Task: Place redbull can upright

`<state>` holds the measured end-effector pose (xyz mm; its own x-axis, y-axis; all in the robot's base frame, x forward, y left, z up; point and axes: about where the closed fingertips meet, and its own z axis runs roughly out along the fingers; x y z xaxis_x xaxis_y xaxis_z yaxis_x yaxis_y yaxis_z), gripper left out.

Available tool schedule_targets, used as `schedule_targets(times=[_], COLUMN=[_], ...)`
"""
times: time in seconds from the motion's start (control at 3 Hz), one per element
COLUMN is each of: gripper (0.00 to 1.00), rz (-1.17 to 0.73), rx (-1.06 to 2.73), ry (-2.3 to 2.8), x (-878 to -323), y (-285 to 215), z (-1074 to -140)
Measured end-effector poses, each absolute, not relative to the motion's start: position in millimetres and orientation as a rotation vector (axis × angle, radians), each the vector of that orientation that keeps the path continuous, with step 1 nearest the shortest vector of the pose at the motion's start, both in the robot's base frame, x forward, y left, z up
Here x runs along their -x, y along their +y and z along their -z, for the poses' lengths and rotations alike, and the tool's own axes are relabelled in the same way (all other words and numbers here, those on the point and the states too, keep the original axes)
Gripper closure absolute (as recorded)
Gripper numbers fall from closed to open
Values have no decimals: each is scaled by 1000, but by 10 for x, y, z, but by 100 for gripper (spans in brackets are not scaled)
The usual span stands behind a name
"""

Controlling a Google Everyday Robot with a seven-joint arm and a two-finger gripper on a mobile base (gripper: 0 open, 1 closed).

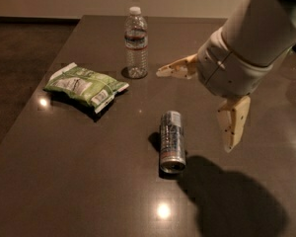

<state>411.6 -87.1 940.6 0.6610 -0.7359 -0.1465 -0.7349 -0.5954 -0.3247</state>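
Note:
The redbull can (171, 141) lies on its side in the middle of the dark table (79, 181), one shiny end facing the near edge. My gripper (195, 110) hangs above the table just right of the can and apart from it. It is open and empty: one tan finger (177, 68) points left toward the bottle, the other finger (233, 122) points down right of the can. The arm's shadow falls on the table near the can's near end.
A clear plastic water bottle (136, 43) with a white cap stands upright at the back of the table. A green snack bag (85, 86) lies flat to the left of the can. The table's left edge runs diagonally beside the bag.

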Motion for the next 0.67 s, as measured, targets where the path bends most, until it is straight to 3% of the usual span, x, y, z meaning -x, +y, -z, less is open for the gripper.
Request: schedule_targets(times=[0.67], gripper=[0], rz=[31], rx=[2782], ry=[809], x=[-3987], y=[-632], z=[-8976])
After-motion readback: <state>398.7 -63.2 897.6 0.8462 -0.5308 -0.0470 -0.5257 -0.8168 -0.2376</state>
